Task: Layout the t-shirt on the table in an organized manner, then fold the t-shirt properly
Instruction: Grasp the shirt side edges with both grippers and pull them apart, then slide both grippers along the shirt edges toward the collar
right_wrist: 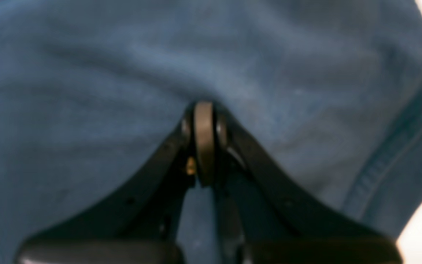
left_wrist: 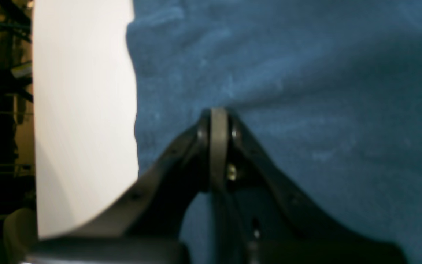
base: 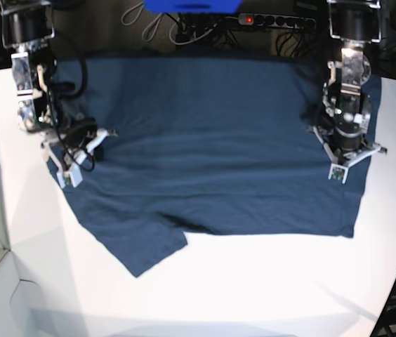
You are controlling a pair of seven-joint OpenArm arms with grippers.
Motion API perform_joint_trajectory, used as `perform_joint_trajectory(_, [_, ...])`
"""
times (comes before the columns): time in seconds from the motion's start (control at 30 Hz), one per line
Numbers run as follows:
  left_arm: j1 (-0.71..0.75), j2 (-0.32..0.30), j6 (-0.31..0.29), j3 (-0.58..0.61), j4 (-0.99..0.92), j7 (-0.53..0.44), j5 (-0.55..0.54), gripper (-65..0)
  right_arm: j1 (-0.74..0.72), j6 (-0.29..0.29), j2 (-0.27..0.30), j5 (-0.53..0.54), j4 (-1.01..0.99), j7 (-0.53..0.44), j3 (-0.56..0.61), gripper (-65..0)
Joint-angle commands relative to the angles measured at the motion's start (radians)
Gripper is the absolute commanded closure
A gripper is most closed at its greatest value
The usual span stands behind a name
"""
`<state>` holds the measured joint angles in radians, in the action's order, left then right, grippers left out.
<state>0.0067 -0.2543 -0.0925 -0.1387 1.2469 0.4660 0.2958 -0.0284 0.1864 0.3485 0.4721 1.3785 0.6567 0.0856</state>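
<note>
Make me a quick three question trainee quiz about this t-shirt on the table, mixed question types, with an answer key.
1. True or false: the left gripper is open.
2. Where do the right gripper fingertips sit? A) on the t-shirt B) on bare table C) off the table
3. Fill in: in the base view, a sleeve sticks out toward the front ____ of the picture.

Key: 1 false, it is shut. 2 A. 3 left.
</note>
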Motion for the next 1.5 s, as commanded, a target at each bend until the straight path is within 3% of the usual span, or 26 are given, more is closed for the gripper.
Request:
perform_joint_trajectory(0.0, [-0.018,0.003,-0.034,0.004,-0.051,0.05,-0.025,0.0,-0.029,-0.009,0.013,-0.019,-0.023,-0.004,-0.007,0.0])
perform_joint_trajectory(0.3, [-0.256,0.008,-0.034,0.004,-0.322,-0.039,-0.025,0.0,-0.29,-0.008,0.022,-0.02,-0.281,-0.016,0.036,0.0])
perform_joint_trajectory(0.4, [-0.327,0.031,-0.034,0.006,-0.402,-0.066,-0.02,0.0,-0.367,-0.008,0.042,-0.046,-0.359,-0.077,0.121,0.0])
perform_joint_trajectory(0.57, [-0.389,0.048,-0.034,0.006,-0.476,-0.088,-0.025,0.0,-0.454,-0.008,0.025,-0.18,-0.502,-0.188,0.178,0.0])
perform_joint_trajectory(0.7, [-0.393,0.069,-0.034,0.004,-0.451,-0.083,-0.025,0.0,-0.531,-0.008,0.014,-0.256,-0.609,-0.249,0.176,0.0])
perform_joint_trajectory(1.0, [-0.29,0.086,-0.033,0.0,-0.083,-0.075,-0.025,0.0,-0.609,-0.009,0.054,-0.269,-0.609,-0.248,0.174,0.0])
perform_joint_trajectory(1.1, [-0.262,0.083,-0.033,0.0,0.001,-0.048,-0.019,0.0,-0.583,-0.009,0.076,-0.269,-0.515,-0.185,0.139,0.0])
perform_joint_trajectory(1.23, [-0.23,0.06,-0.033,0.0,0.119,0.09,-0.027,0.0,-0.485,-0.009,0.073,-0.267,-0.29,-0.07,0.035,0.0])
perform_joint_trajectory(1.47, [-0.118,0.042,-0.034,0.0,0.21,0.199,-0.019,0.0,-0.259,-0.009,-0.021,-0.273,0.097,0.134,-0.07,0.0])
